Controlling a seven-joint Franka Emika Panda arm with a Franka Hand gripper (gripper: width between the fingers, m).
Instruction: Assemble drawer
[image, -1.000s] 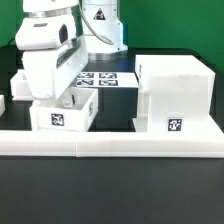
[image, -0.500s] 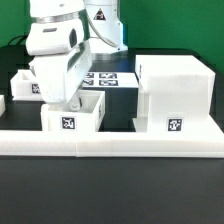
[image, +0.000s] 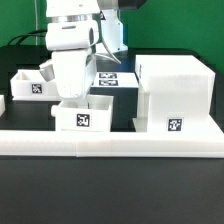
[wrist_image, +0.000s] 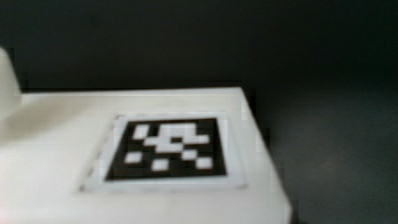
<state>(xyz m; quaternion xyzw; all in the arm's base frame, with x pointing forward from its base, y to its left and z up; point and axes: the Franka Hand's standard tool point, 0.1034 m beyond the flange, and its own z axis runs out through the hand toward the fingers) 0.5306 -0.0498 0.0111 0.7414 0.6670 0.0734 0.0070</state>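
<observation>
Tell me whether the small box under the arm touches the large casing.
Apart. The exterior view shows dark table between the small box and the large casing.

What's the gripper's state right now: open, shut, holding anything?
Gripper: closed, most likely holding something; its fingers are down at the small box and its rear wall.

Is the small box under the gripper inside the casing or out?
Out. The small box stands upright on the exterior view's left of the casing, a dark gap between them.

We count one casing (image: 175, 92), two boxes, a front box (image: 83, 119) and a back box (image: 28, 85), one rail (image: 110, 143), one marker board (image: 113, 80).
</observation>
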